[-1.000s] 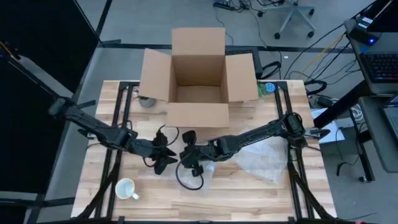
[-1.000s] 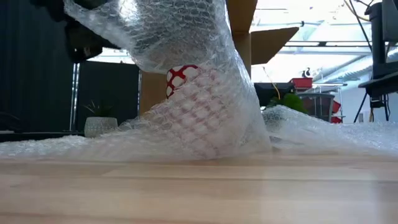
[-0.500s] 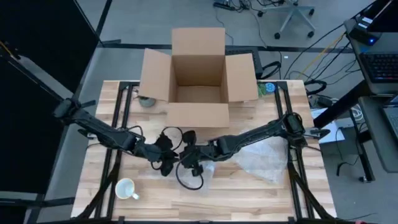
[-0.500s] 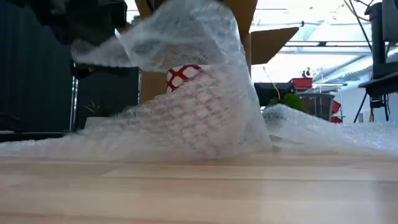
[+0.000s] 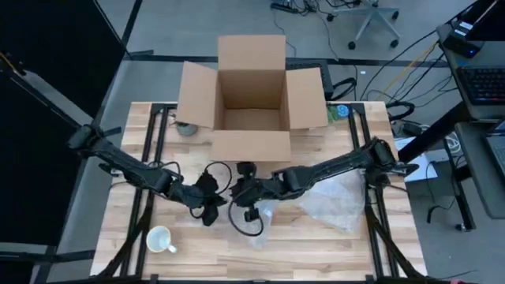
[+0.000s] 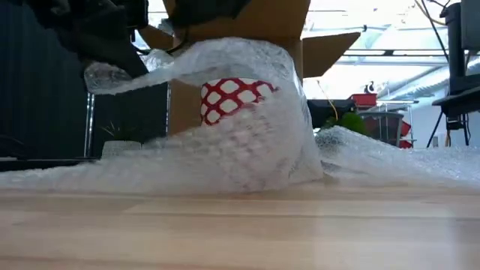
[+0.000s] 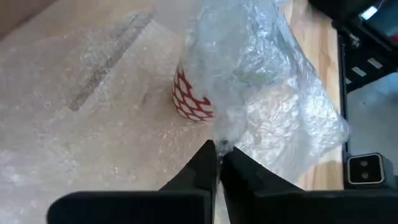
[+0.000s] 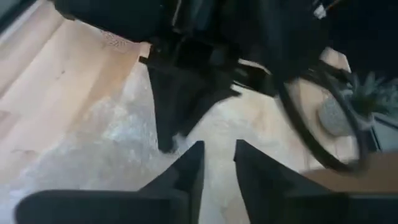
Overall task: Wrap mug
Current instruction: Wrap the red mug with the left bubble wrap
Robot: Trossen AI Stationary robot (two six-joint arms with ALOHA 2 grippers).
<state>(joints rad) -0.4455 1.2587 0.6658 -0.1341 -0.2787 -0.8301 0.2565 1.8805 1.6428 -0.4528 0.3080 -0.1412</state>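
I see the mug (image 6: 232, 97), white with a red lattice print, standing upright near the middle of the tabletop (image 5: 316, 244), half swathed in bubble wrap (image 6: 240, 150). From table height the sheet rises over its right side and arches across the top, leaving the upper left of the print bare. The left pincer (image 7: 219, 155) has its fingers pressed together on a bunched edge of the wrap; in its wrist view the mug stands just beyond the fingertips, long axis vertical, with the pinched flap running up and over it. So the flap has to travel across the mug toward the left arm, I judge. The right pincer (image 8: 217, 165) hovers close by with a narrow gap between its fingers and nothing between them; the left pincer's dark tip shows directly ahead of it, over wrap lying flat on the wood. Both arms meet at the mug; the left is the one with hold of the sheet. The wrap is thin, clear, dimpled and slack, and creases readily. A plain white cup (image 5: 160, 239) sits near left, and an open cardboard box (image 5: 251, 99) stands at the far edge.
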